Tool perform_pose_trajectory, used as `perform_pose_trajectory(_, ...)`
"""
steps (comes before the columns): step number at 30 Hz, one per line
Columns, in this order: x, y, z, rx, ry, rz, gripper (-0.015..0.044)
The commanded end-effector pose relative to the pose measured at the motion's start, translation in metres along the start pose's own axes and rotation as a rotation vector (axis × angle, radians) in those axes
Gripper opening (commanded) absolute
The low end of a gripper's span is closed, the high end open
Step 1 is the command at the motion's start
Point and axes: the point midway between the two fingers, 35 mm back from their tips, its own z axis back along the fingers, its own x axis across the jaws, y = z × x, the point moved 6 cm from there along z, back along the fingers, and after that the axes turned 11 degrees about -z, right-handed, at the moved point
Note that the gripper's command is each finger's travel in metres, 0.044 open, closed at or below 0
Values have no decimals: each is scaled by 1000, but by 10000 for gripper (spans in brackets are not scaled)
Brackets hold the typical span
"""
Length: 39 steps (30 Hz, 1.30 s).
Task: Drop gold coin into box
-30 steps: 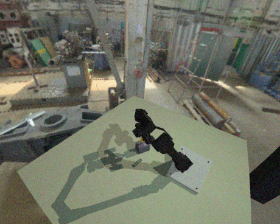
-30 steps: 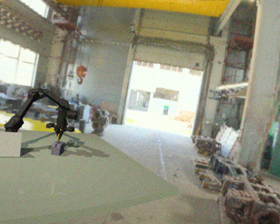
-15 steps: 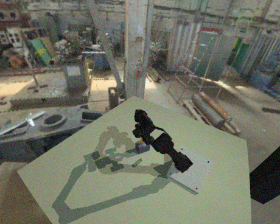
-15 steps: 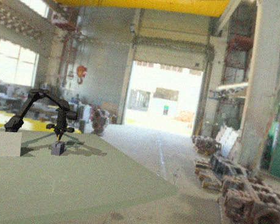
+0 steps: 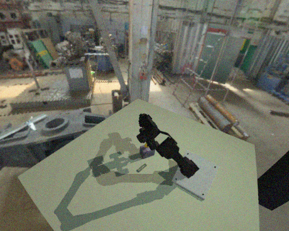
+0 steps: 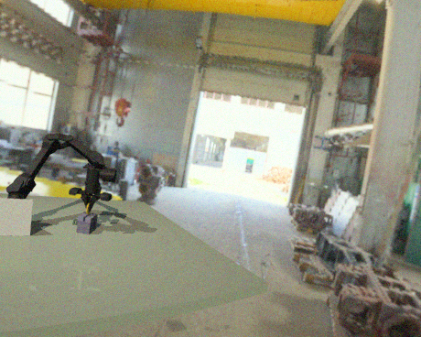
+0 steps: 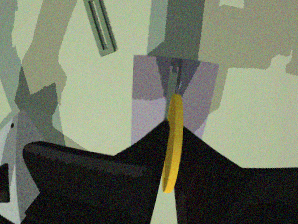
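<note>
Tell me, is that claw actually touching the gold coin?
Touching. In the wrist view the coin stands edge-on, pinched between the gripper's two dark fingers, above the grey box.
</note>
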Motion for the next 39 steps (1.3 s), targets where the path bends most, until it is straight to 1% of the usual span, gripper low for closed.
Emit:
perform_pose_trajectory(1,1,1,-3,-2,-6,-10,0)
perform_pose_trajectory(7,0,0,0,0,0,0,158)
perform_pose_trajectory(16,0,0,0,0,0,0,161)
perform_pose_trajectory(24,0,0,20,1,0,-2,371)
perform_pose_trajectory(26,1,1,39,0,-4,-7,423)
perform_pose_trajectory(27,2,2,51,0,-7,-10,440)
perform_pose_trajectory(29,3,2,60,-1,-11,-12,440)
perform_pose_trajectory(39,3,2,60,-1,-11,-12,440)
